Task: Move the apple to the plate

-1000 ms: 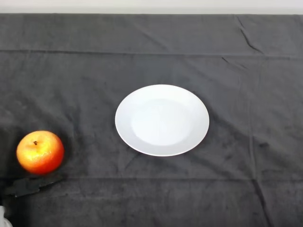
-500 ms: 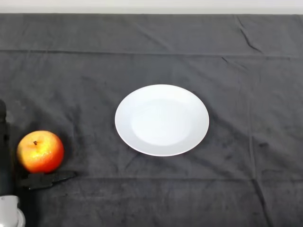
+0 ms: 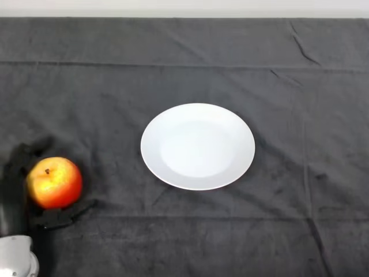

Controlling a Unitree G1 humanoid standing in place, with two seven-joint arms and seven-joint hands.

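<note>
— What's changed since a moment ago?

— The left hand (image 3: 23,190) has closed in on the apple (image 3: 54,182). A second ago only a black fingertip showed just below the fruit; half a second ago a dark finger stood upright along the far left of it. Now black fingers (image 3: 29,151) arch over the apple's upper left, and the thumb (image 3: 62,216) lies under its lower edge. The apple itself has nudged slightly toward the white plate (image 3: 198,146). The plate hasn't shifted.

— Anything between the apple and the plate?

— Only bare dark cloth (image 3: 184,57) over the tabletop, with a few creases and fold lines. The plate sits well to the right of the apple and a little farther back, with nothing on it. Beyond the plate, along the far edge, a pale strip shows where the cloth ends.

— And the fingers, are they gripping?

— They're curled round the apple from the side away from the plate, fingers above and thumb below, hugging its outline. It looks like a grasp, though whether the apple is off the cloth I can't tell. A bit of the silver-grey wrist (image 3: 16,259) shows below the apple, at the bottom corner.

— So where's the apple?

— Left of the plate, well apart from it, inside the hand.
</note>
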